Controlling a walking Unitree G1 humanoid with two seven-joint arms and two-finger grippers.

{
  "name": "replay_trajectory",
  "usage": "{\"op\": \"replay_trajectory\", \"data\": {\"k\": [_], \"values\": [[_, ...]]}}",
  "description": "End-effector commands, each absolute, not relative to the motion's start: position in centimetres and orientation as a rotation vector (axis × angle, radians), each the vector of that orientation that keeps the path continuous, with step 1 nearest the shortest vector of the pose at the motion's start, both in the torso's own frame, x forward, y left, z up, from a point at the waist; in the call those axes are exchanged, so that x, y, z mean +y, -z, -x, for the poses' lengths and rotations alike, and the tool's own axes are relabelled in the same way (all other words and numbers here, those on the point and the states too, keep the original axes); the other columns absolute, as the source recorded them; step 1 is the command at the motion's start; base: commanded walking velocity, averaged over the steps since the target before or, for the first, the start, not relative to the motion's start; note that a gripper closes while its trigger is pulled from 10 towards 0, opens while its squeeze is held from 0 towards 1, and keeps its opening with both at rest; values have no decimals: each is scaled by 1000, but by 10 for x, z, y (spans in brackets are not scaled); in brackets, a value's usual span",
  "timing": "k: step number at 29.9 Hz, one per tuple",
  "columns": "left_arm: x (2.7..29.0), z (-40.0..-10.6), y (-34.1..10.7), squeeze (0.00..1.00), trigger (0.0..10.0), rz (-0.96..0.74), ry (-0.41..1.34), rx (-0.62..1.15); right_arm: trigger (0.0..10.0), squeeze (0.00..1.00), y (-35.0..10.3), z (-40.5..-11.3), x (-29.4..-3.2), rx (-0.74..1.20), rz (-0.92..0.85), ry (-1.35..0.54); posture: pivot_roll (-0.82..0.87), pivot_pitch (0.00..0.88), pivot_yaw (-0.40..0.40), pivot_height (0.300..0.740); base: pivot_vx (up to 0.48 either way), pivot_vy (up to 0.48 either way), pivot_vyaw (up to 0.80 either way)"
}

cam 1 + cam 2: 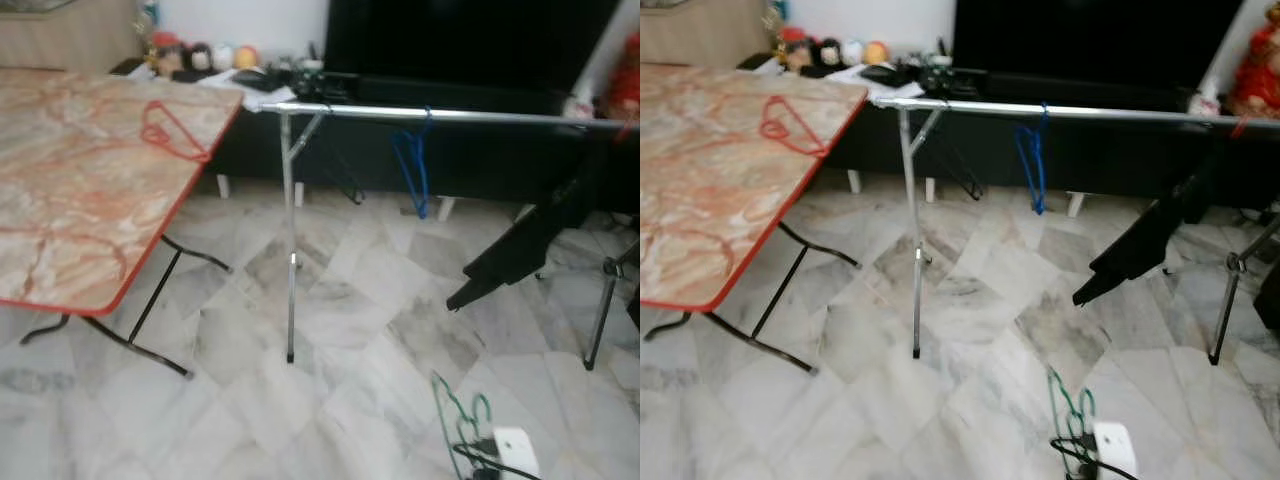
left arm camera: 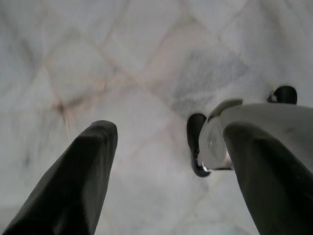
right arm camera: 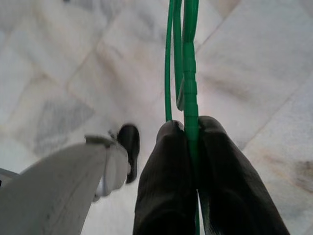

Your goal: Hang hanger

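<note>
I have the green hanger [image 3: 190, 73] pinched between my right gripper [image 3: 193, 129] fingers, which are closed tight on its wire. In the head views it hangs low, well below the silver rail [image 1: 450, 116] and on the near side of it. The rail runs left to right across the scene, so the hanger has to go up and forward from where the claw now sits. A blue hanger [image 1: 412, 165] already hangs near the rail's middle, and a red hanger [image 1: 170, 130] lies on the marble-top table [image 1: 60, 200] off the rail's left end. My left gripper [image 2: 161, 161] is spread open over bare floor, holding nothing. The right arm is plainly the one to lift; I judge the hook must clear the rail from above.
</note>
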State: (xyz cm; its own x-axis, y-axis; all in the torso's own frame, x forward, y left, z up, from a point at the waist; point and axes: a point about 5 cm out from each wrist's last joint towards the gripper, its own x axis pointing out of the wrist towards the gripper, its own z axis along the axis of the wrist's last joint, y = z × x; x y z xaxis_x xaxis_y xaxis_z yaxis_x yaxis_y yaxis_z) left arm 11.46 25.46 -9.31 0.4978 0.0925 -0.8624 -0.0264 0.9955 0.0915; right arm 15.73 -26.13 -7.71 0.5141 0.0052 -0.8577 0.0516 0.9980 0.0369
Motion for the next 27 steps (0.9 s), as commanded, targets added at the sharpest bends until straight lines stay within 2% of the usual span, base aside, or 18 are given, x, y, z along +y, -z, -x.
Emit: {"op": "replay_trajectory", "data": {"k": [1, 13, 27], "values": [[258, -104, 95, 0, 10000, -76, -73, 1086, 10000, 0, 76, -161, -259, 1018, -62, 20, 19, 0, -41, 716, 0, 0, -744], [258, -104, 95, 0, 10000, -90, -66, 1088, 10000, 0, 76, -162, -259, 1005, -76, 36, 19, 0, -41, 716, 0, 0, 0], [258, -106, 95, 0, 10000, -105, -53, 1091, 10000, 0, 76, -163, -258, 998, -78, 40, 16, 0, -33, 716, 0, -274, 0]]}}
